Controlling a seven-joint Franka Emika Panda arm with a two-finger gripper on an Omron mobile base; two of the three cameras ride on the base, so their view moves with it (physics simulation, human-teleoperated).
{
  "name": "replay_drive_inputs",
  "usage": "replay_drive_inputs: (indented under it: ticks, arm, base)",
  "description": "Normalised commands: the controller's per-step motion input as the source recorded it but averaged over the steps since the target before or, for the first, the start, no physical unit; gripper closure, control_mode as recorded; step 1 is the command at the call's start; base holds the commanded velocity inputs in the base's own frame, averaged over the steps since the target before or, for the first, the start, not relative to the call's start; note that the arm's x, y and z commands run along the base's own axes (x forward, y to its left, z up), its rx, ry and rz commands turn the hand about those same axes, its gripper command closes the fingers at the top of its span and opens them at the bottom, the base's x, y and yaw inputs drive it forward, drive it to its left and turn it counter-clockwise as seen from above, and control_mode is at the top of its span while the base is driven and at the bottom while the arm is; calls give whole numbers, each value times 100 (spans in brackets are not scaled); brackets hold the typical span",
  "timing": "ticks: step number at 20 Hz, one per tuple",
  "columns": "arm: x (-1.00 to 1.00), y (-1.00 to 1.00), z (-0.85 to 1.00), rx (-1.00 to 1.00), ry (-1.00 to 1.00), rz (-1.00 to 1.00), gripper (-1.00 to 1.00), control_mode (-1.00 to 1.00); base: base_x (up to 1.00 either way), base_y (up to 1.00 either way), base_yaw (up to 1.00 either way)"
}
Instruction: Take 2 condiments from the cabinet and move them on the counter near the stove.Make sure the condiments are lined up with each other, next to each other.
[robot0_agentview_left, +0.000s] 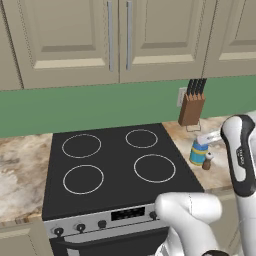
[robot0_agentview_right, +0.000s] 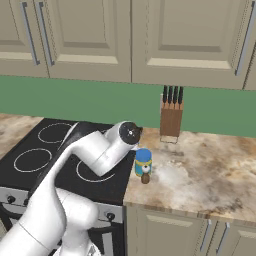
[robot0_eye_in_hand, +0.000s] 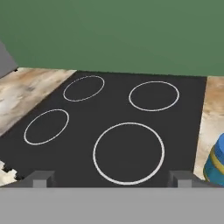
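- Where the black stove (robot0_agentview_left: 117, 165) meets the marbled table (robot0_agentview_right: 210, 170) on its right, the blue jar (robot0_agentview_right: 143, 162) with a yellow band stands upright close to the table's stove-side edge.
- Just beside the blue jar, on its front side, stands the small brown shaker (robot0_agentview_right: 145, 178); the two look to be touching or nearly so.
- From the left base view, the blue jar (robot0_agentview_left: 198, 152) and brown shaker (robot0_agentview_left: 207, 161) sit side by side, partly behind the white arm.
- Further back on the table, a wooden knife block (robot0_agentview_right: 171, 115) stands against the green wall, well apart from both condiments.
- Seen from the hand view, the pincer (robot0_eye_in_hand: 111, 179) is over the stove's front burner ring, its fingertips (robot0_eye_in_hand: 41, 179) spread wide with nothing between them: released.
- At that view's right edge, part of the blue jar (robot0_eye_in_hand: 216, 165) shows.
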Motion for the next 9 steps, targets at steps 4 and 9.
replay_drive_inputs:
  ticks: [4,9]
  arm:
    - [-33,33,46,-2,19,-15,-100,-100]
    - [-8,54,16,-5,1,-10,-100,-100]
  base:
    - [0,0,0]
    - [0,0,0]
